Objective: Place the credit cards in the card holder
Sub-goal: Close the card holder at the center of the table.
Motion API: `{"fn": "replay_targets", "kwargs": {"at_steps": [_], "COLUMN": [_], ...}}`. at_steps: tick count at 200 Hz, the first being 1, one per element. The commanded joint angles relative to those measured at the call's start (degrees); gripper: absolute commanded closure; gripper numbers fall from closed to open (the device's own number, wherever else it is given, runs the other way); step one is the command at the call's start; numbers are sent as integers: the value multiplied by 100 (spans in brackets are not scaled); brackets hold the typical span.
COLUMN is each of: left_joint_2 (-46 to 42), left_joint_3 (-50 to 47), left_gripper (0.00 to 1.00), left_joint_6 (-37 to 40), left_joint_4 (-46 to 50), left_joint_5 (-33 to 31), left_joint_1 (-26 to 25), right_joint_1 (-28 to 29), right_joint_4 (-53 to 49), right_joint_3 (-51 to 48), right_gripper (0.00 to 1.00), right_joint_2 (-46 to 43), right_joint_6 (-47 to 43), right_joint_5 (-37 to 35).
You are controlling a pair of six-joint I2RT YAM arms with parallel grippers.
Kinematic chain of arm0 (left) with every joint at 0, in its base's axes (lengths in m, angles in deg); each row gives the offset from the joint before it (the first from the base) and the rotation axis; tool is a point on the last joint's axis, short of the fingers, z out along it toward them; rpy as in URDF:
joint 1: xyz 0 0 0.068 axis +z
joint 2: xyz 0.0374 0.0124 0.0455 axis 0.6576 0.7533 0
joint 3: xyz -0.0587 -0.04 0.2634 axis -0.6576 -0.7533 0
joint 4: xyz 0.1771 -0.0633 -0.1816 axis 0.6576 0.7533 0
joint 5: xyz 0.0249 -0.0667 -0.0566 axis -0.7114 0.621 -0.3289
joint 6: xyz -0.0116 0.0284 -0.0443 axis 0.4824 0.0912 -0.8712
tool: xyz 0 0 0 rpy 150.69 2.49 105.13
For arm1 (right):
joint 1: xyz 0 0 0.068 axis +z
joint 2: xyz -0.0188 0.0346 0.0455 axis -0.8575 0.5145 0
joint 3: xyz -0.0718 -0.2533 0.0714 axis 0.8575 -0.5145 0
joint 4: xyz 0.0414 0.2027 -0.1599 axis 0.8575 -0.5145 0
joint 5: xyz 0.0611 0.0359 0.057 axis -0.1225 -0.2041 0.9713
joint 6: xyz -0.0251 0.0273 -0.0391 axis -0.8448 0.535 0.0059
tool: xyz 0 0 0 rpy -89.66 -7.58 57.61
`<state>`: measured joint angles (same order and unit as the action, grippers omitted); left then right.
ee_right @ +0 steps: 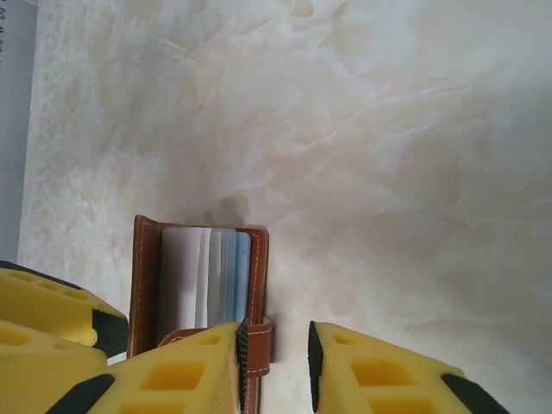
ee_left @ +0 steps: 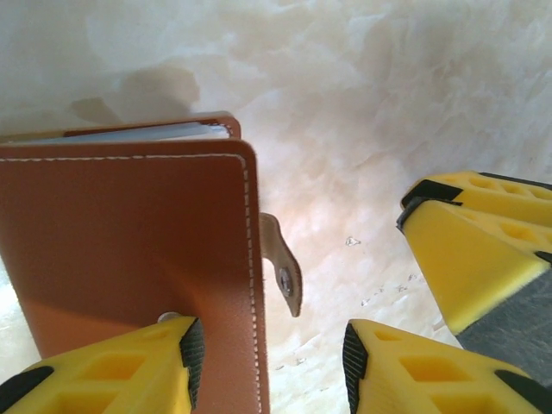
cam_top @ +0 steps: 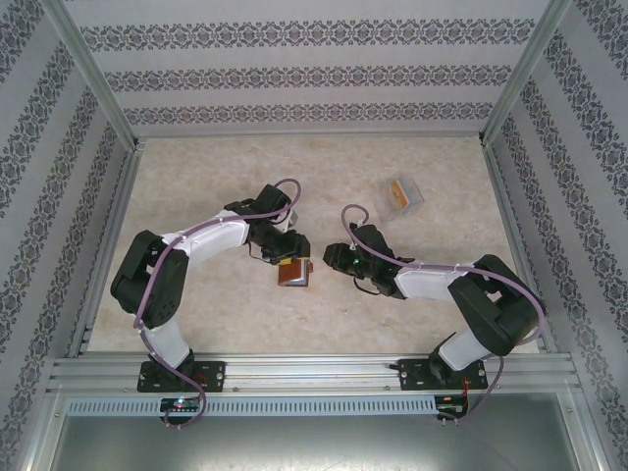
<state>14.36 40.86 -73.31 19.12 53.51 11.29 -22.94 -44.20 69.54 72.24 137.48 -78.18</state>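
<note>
Card holder (ee_left: 129, 233): reddish-brown leather, white stitching, snap strap unfastened, pale blue-grey leaves fanned inside. It lies on the table, well apart from the clear plastic box (cam_top: 412, 202), on that box's left and nearer side; an orange credit card (cam_top: 396, 188) lies in the box. Left gripper (ee_left: 272, 341) jaws are spread, one finger overlapping the cover; right gripper (ee_right: 278, 341) jaws are narrowly apart by the strap, pinching nothing.
</note>
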Motion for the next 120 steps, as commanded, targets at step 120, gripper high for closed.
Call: {"fn": "replay_targets", "kwargs": {"at_steps": [120], "left_joint_2": [559], "left_joint_3": [263], "left_gripper": [59], "left_joint_6": [-285], "left_joint_4": [-84], "left_joint_5": [8], "left_joint_1": [-105], "right_joint_1": [-138], "right_joint_4": [302], "right_joint_3": [-205], "right_gripper": [76], "right_joint_2": [19], "right_joint_6": [99], "right_joint_5": [24]}}
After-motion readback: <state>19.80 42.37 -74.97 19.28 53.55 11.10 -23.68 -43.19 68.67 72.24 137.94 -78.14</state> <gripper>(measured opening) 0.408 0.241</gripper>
